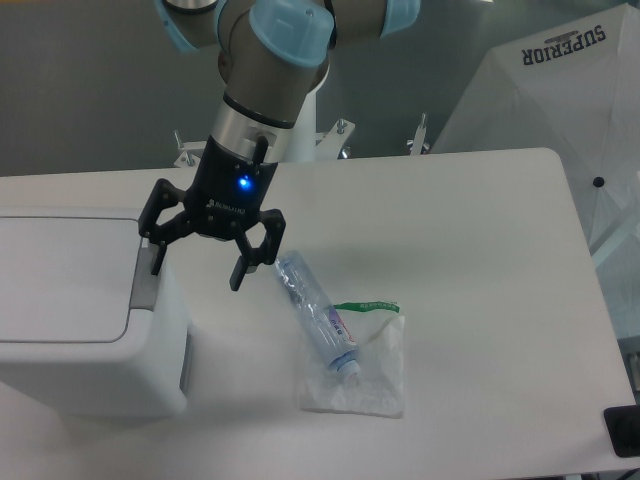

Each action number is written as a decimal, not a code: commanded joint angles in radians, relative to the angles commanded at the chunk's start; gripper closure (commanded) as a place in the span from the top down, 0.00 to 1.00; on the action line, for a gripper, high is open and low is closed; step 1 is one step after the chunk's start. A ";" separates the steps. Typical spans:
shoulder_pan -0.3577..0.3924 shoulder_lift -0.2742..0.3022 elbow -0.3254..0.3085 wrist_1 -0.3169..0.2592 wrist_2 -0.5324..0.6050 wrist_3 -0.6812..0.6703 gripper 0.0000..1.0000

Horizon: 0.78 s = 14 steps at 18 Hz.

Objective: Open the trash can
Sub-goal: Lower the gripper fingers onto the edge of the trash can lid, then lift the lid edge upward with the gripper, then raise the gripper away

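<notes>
The arm (270, 70) points its gripper (197, 263) downward, jaws spread wide.

You will find a clear plastic bottle (316, 312) lying on its side on the white table (480, 250), just right of the gripper (196, 262) and slightly nearer the camera, with its capped end pointing toward the front edge. Its lower end rests on a clear plastic bag (365, 368) with a green strip, which lies further to the lower right. Far right of the gripper, beyond the table edge, you can see a white umbrella (545, 95) printed "SUPERIOR".
</notes>
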 joint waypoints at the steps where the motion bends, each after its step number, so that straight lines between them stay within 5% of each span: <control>1: 0.000 -0.002 0.000 0.000 0.000 0.000 1.00; 14: -0.011 -0.021 -0.002 0.000 0.005 0.005 1.00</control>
